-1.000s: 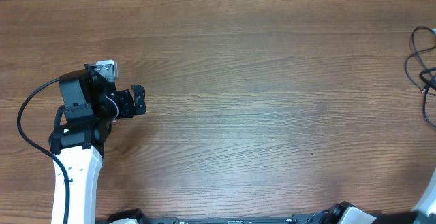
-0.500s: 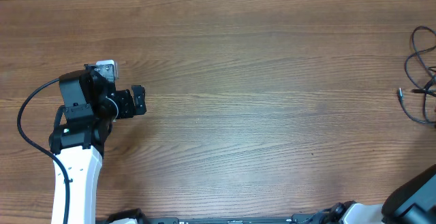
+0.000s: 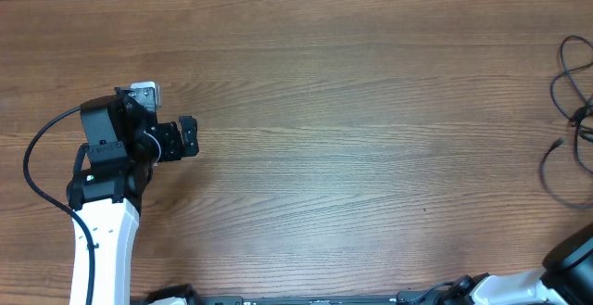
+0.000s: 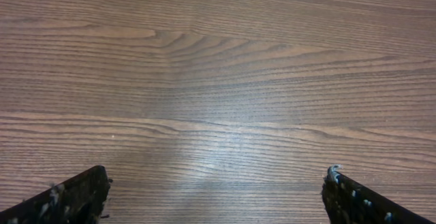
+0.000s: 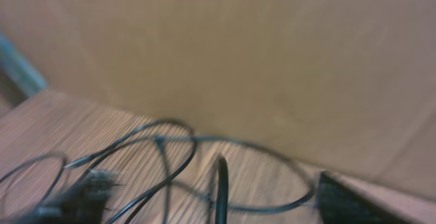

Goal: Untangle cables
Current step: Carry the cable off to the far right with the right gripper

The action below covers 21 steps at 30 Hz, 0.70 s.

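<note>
Left gripper wide open above table. Right gripper spread apart, view blurred. Cables loop just ahead, one strand rising between its fingers.

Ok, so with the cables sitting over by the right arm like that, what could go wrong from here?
Several loops of the cables cross between the wide-open jaws of the right tool, so closing might pinch two strands and tighten the tangle. The left tool hangs open over the table far across, so nothing pins the bundle; a pull may just drag it all.
</note>
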### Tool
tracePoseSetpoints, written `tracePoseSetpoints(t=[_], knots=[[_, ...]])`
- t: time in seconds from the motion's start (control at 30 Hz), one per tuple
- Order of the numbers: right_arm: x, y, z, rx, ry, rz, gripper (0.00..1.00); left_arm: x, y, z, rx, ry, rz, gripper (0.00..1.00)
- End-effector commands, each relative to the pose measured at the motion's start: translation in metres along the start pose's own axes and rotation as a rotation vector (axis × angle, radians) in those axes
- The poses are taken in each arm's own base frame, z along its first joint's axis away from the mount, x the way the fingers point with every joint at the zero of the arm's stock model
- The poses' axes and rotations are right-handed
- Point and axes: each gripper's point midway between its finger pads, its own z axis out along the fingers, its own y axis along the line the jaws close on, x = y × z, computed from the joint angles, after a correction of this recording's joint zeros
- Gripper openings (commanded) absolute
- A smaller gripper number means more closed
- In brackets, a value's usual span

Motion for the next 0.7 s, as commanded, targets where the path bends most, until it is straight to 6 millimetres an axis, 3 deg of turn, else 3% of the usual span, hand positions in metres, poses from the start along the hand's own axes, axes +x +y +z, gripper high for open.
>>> tracePoseSetpoints(t=[0.0, 0.07, 0.2, 0.27, 0.4, 0.47, 0.67], knots=[[0.005, 0.02, 0.0, -0.093, 0.015, 0.045, 1.0, 0.003, 0.0, 0.003, -0.002, 0.012, -0.009, 1.0], [-0.007, 0.038, -0.006, -0.152, -0.026, 0.043, 1.0, 0.003, 0.0, 0.003, -0.002, 0.012, -0.008, 1.0], [-0.037, 0.105, -0.039, -0.445, -0.109, 0.034, 1.0, 0.003, 0.0, 0.003, -0.002, 0.012, -0.008, 1.0], [-0.055, 0.112, -0.049, -0.433, -0.171, 0.043, 1.0, 0.003, 0.0, 0.003, -0.002, 0.012, -0.008, 1.0], [-0.084, 0.087, -0.058, -0.261, -0.26, 0.146, 1.0, 0.003, 0.0, 0.003, -0.002, 0.012, -0.009, 1.0], [-0.092, 0.092, -0.07, -0.297, -0.262, 0.139, 1.0, 0.003, 0.0, 0.003, -0.002, 0.012, -0.008, 1.0], [-0.086, 0.162, -0.133, -0.754, -0.147, 0.036, 0.97, 0.003, 0.0, 0.003, -0.002, 0.012, -0.008, 1.0]])
